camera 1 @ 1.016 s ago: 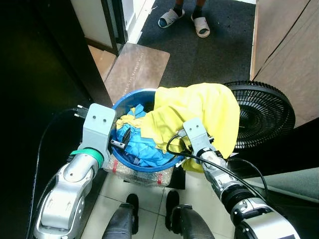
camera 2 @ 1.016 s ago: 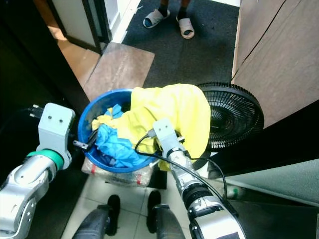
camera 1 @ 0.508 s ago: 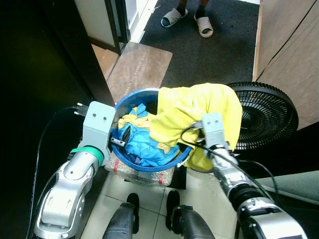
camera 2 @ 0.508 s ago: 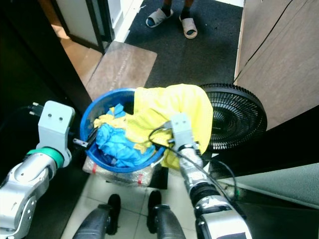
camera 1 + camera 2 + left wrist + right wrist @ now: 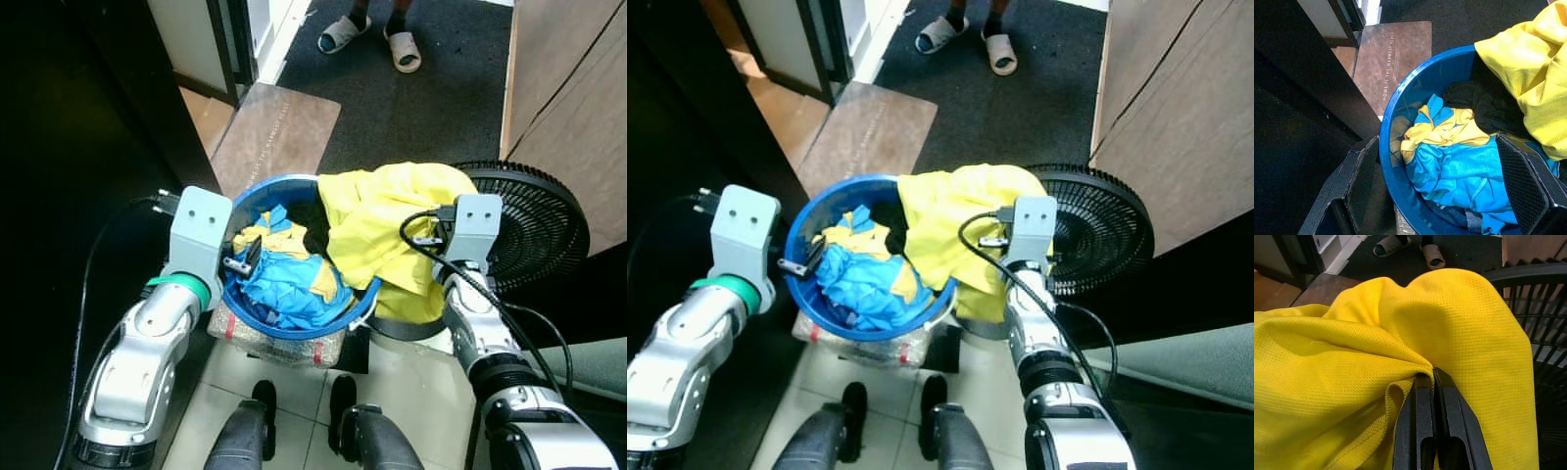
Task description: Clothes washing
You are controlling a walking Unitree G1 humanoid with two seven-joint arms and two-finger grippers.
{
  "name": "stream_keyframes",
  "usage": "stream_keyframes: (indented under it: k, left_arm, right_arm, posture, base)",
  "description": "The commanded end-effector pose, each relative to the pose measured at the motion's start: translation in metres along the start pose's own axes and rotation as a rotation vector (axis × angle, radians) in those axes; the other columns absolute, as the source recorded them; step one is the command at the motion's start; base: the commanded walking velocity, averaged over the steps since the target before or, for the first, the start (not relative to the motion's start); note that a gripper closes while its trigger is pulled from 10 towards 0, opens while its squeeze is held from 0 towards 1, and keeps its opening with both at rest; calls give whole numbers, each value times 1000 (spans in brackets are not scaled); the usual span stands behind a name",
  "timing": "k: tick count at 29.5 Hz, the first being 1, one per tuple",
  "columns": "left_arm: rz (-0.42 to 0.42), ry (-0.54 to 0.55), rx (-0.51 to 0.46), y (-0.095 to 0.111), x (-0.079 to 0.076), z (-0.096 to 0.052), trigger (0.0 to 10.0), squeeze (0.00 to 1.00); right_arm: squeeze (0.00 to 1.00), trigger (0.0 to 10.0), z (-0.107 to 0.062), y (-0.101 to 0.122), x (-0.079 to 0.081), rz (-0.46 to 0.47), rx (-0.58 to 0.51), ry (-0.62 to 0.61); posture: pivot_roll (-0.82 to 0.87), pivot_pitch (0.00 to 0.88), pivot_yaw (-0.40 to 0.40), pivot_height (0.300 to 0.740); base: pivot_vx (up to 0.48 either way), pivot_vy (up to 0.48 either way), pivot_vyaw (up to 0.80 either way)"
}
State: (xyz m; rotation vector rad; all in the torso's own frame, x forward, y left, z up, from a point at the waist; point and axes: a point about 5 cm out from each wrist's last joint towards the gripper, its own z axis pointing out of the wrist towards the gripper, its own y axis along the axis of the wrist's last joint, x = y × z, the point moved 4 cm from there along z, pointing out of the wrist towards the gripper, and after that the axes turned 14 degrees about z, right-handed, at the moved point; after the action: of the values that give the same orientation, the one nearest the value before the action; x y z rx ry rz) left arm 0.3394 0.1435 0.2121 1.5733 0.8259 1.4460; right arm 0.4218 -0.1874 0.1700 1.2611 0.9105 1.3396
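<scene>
Pale square tiles (image 5: 402, 377) covered the floor nearest the camera. Farther off lay a dark grey carpet (image 5: 411, 113), and on it a brown doormat (image 5: 276, 127) with faint lettering sat before a doorway with a dark frame (image 5: 227, 49) and a white sill. A person's feet in pale slippers (image 5: 370, 31) stood at the far edge of the carpet. To the right rose a light wooden panel (image 5: 578, 88), and beside its foot a black fan stood with its grille (image 5: 534, 230) tilted up. The left side fell into deep shadow (image 5: 69, 166). Light came in through the doorway.
</scene>
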Motion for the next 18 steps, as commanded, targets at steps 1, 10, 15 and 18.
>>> stream_keyframes:
  k: [1,10,15,18]
  left_arm:
    - [0,-18,23,-9,-5,1,10000,0]
    - [4,9,16,-10,2,3,10000,0]
    - [1,32,20,-13,6,2,10000,0]
    - [-3,49,19,-15,8,2,10000,0]
  right_arm:
    - [0,0,-3,-2,2,-8,-10,21]
    - [0,0,8,54,40,6,-194,174]
    - [0,0,-3,52,83,-2,-190,349]
    - [0,0,-9,55,110,28,-198,428]
  posture:
    - [198,402,74,740]
    - [197,375,52,740]
    - [187,349,32,740]
    - [185,331,23,740]
  base:
    - [0,0,0]
    - [0,0,0]
    - [0,0,0]
    - [0,0,0]
